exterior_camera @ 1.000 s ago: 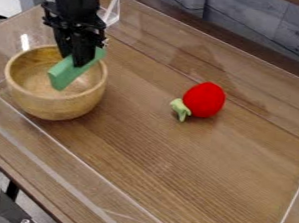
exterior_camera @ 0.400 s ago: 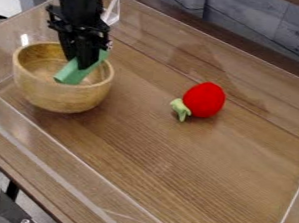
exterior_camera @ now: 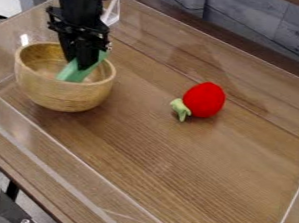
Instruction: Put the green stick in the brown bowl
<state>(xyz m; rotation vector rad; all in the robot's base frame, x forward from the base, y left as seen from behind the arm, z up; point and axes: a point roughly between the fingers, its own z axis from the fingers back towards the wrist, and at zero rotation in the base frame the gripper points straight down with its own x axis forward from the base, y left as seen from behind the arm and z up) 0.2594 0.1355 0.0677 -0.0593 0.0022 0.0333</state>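
The brown bowl (exterior_camera: 61, 79) sits at the left of the wooden table, round, light wood with a thick rim. My black gripper (exterior_camera: 82, 58) points straight down into it, shut on the green stick (exterior_camera: 76, 70). The stick is a flat light-green bar, tilted, its lower end down inside the bowl near the middle. Its upper end sticks out to the right of the fingers.
A red strawberry-like toy (exterior_camera: 202, 100) with a small green stem lies right of the bowl, well apart. Clear plastic walls (exterior_camera: 129, 202) ring the table on all sides; the front wall runs close below the bowl.
The gripper and stick have sunk lower into the bowl since a second ago. The bowl has shifted slightly to the right.
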